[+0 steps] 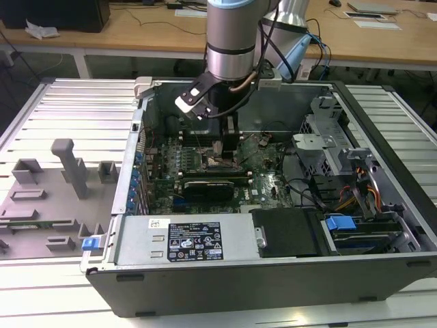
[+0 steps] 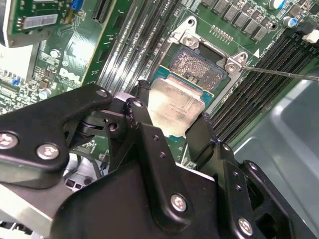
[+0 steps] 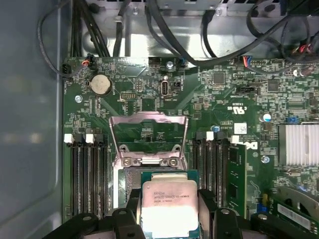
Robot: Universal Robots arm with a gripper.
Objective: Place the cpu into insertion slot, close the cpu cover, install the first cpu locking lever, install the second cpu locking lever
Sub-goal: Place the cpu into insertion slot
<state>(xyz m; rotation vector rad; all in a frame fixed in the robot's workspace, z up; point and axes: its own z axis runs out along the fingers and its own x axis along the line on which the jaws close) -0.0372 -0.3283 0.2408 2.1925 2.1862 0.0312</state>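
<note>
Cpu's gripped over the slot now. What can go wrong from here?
1. The cpu, held in the gripper, overlaps just one edge of the slot; lowered misaligned, it might damage the slot.
2. The cover stands open beside the slot; the gripper may catch it.

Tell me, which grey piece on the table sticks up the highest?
The grey post with the flat cap, on the exterior view's left. It rises well above the low grey blocks around it.
</note>
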